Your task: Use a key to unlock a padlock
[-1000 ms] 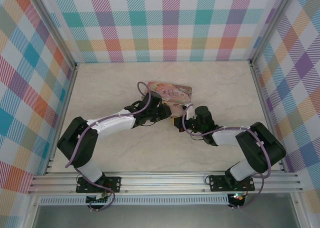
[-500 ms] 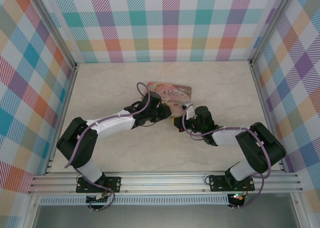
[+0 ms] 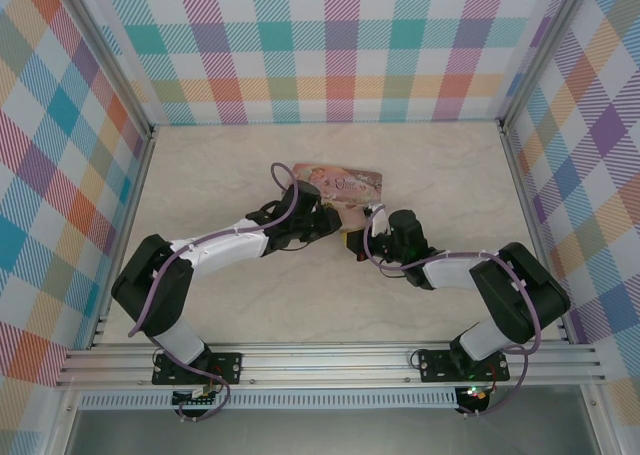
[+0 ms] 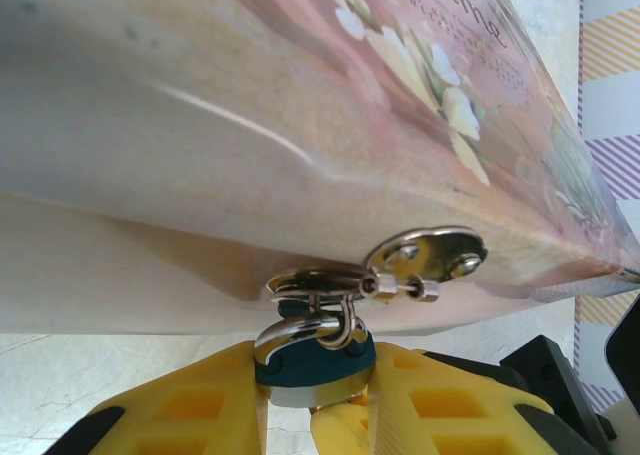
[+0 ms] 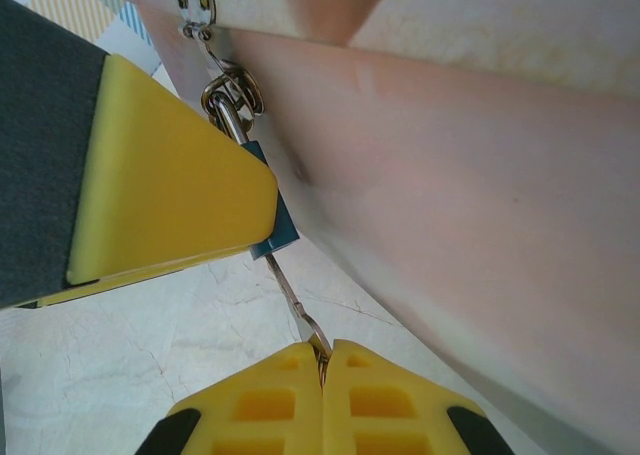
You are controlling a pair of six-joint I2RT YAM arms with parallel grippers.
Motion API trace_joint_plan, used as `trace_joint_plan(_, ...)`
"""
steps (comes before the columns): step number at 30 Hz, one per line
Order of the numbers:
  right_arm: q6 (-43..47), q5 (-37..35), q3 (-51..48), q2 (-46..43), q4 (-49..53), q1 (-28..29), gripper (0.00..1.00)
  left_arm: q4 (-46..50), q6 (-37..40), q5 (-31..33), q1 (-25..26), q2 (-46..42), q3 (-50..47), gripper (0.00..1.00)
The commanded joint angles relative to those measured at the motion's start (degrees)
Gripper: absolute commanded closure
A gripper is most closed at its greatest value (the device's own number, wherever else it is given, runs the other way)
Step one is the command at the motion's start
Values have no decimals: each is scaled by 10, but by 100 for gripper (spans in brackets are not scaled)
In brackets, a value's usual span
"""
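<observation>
Padlock work on the left first: the left gripper (image 4: 312, 400) has its yellow fingers (image 4: 190, 410) closed on the tiny blue-bodied padlock (image 4: 312, 363), which sits pinched right at their tips. The padlock's silver shackle (image 4: 300, 330) rises from between the fingers and hooks through the metal loop (image 4: 312, 280) above them.

Moving right, the thin silver metal key (image 5: 288, 293) slants from the padlock's underside down to the right gripper (image 5: 322, 365). That gripper's yellow fingers are pressed tight together on the key's head. The key's tip meets the lock body, but whether it is seated in the keyhole cannot be told.

From above, the two grippers meet nose to nose above the pale marbled tabletop (image 3: 230, 175), just in front of the container.

That container is the pink pictured rectangular tin (image 4: 250, 105). Its lid is down, and the padlock hangs at its near edge from the loop beside a round silver hasp plate (image 4: 430, 255) — contents hidden.
</observation>
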State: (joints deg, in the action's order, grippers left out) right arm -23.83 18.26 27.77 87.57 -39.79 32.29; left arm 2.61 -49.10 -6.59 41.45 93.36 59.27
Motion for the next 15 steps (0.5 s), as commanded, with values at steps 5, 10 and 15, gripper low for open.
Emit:
trace_joint_plan(5,-11,8,20,7,-45,-3,94,-28,-18,-25,-2,-36,1,72)
trace_joint_plan(10,-14,17,18,5,-64,-4,94,-29,-23,-31,-2,-33,2,72)
trace_joint_plan(15,-21,19,11,-1,-79,-11,94,-26,-23,-28,-3,-32,2,73)
